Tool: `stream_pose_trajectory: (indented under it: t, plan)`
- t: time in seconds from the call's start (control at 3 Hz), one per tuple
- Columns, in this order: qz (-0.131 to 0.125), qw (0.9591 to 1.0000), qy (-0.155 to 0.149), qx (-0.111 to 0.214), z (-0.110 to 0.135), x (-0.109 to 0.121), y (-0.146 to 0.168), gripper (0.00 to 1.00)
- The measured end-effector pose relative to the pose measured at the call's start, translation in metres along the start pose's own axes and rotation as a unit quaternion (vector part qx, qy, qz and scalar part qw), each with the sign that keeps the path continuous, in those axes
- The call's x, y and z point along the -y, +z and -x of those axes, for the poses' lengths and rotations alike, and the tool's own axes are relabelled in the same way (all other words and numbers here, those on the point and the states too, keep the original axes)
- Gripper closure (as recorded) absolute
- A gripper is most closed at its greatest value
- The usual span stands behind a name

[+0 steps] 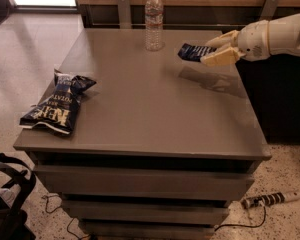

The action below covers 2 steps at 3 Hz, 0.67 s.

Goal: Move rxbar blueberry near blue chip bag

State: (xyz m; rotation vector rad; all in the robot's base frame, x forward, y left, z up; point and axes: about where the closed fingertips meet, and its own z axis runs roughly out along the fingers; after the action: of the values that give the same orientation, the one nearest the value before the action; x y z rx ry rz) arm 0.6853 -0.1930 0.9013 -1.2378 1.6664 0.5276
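The rxbar blueberry (193,52), a small flat navy wrapper with white lettering, is held in the air above the table's far right part. My gripper (214,49) comes in from the right on a white arm; its tan fingers (221,57) are shut on the bar's right end. The bar's shadow lies on the tabletop below it. The blue chip bag (56,103), large, crinkled and navy with pale letters, lies flat at the table's left edge, far from the bar.
A clear plastic water bottle (153,21) stands upright at the back middle of the grey table (155,124). A power strip (270,199) with cable lies on the floor at the lower right. A dark chair part (5,194) is at the lower left.
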Motion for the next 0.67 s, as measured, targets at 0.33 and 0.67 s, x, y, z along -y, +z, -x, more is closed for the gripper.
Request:
stream_pose_trajectory:
  t: [0.33, 0.67]
  plan:
    - [0.007, 1.0000, -0.007, 0.001, 0.008, -0.006, -0.004, 1.00]
    - [0.024, 0.9995, -0.017, 0.007, 0.015, -0.026, -0.003, 1.00]
